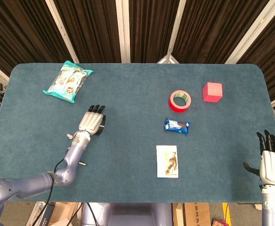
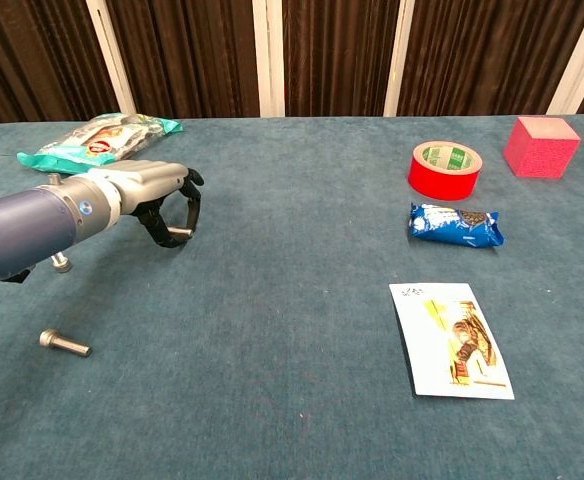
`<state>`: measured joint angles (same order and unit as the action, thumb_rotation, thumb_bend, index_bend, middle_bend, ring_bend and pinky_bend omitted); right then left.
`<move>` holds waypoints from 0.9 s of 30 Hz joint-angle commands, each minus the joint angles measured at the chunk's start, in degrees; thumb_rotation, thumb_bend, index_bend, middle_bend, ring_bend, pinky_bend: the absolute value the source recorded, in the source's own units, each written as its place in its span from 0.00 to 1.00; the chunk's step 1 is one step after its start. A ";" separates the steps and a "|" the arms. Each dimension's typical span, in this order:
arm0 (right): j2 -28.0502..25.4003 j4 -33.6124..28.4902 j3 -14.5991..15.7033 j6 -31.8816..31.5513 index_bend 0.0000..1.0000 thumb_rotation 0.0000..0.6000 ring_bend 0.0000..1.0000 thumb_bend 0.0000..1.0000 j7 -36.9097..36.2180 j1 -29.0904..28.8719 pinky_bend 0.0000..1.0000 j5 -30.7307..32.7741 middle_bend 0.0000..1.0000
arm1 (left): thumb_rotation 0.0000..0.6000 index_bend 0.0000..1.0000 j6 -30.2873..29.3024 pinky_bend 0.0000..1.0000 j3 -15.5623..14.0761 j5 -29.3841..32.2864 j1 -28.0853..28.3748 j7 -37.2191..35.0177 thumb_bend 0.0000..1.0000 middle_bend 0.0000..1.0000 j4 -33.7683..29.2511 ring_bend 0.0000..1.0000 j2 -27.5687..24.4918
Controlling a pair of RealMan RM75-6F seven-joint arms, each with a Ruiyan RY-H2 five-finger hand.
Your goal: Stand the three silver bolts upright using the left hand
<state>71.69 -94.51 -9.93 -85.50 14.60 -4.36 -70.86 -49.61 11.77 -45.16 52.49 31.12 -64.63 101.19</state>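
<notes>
Your left hand (image 2: 157,198) hangs low over the table (image 1: 128,94) with its fingertips pinching a silver bolt (image 2: 179,233), held roughly level. A second bolt (image 2: 60,262) stands upright just beside your forearm — a third (image 2: 64,344) lies flat nearer the front edge. Your right hand (image 1: 271,160) rests off the table's right corner, fingers spread and holding nothing.

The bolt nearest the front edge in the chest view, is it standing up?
No, that bolt lies flat on its side on the table, apart from the left hand.
</notes>
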 commanded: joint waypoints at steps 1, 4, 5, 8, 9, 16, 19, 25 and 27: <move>-0.04 -0.06 0.00 -0.01 0.12 1.00 0.00 0.00 -0.01 0.02 0.00 0.01 0.04 | 1.00 0.53 0.05 0.00 0.05 -0.13 -0.08 -0.13 0.53 0.05 -0.09 0.00 -0.09; -0.01 -0.04 -0.03 0.01 0.12 1.00 0.00 0.00 0.00 0.00 0.00 0.09 0.04 | 1.00 0.54 -0.01 0.00 0.25 -0.81 -0.25 -1.00 0.53 0.06 -0.03 0.00 -0.08; 0.01 -0.02 -0.04 -0.02 0.12 1.00 0.00 0.00 0.03 0.00 0.00 0.10 0.04 | 1.00 0.55 -0.07 0.00 0.36 -1.19 -0.34 -1.54 0.53 0.06 -0.02 0.00 -0.06; 0.09 -0.03 -0.11 -0.08 0.12 1.00 0.00 0.00 0.05 0.00 0.00 0.21 0.04 | 1.00 0.57 -0.19 0.00 0.74 -2.48 -0.63 -3.49 0.53 0.07 0.10 0.00 0.01; 0.09 -0.03 -0.12 -0.09 0.12 1.00 0.00 0.00 0.06 0.00 0.00 0.22 0.04 | 1.00 0.57 -0.16 0.00 0.79 -2.72 -0.70 -3.86 0.54 0.07 0.11 0.00 -0.01; 0.14 -0.16 -0.14 -0.20 0.12 1.00 0.00 0.00 0.19 0.02 0.00 0.28 0.04 | 1.00 0.57 0.10 0.00 1.76 -3.90 -1.41 -7.35 0.56 0.07 -0.37 0.00 -0.41; 0.16 -0.20 -0.19 -0.26 0.12 1.00 0.00 0.00 0.18 0.05 0.00 0.37 0.04 | 1.00 0.57 0.47 0.00 2.99 -4.56 -2.10 -11.34 0.57 0.07 -1.01 0.00 -0.65; 0.30 -0.18 -0.29 -0.28 0.12 1.00 0.00 0.00 0.34 0.03 0.00 0.64 0.04 | 1.00 0.57 2.23 0.00 6.53 -6.59 -4.10 -24.22 0.57 0.07 -2.08 0.00 -0.93; 0.37 -0.19 -0.32 -0.30 0.12 1.00 0.00 0.00 0.43 0.02 0.00 0.73 0.04 | 1.00 0.57 2.92 0.00 7.48 -7.73 -4.73 -28.82 0.57 0.07 -1.99 0.00 -0.89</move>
<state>72.06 -94.70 -10.25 -85.80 15.03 -4.34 -70.12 -47.97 17.15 -51.04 49.11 8.52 -66.24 100.42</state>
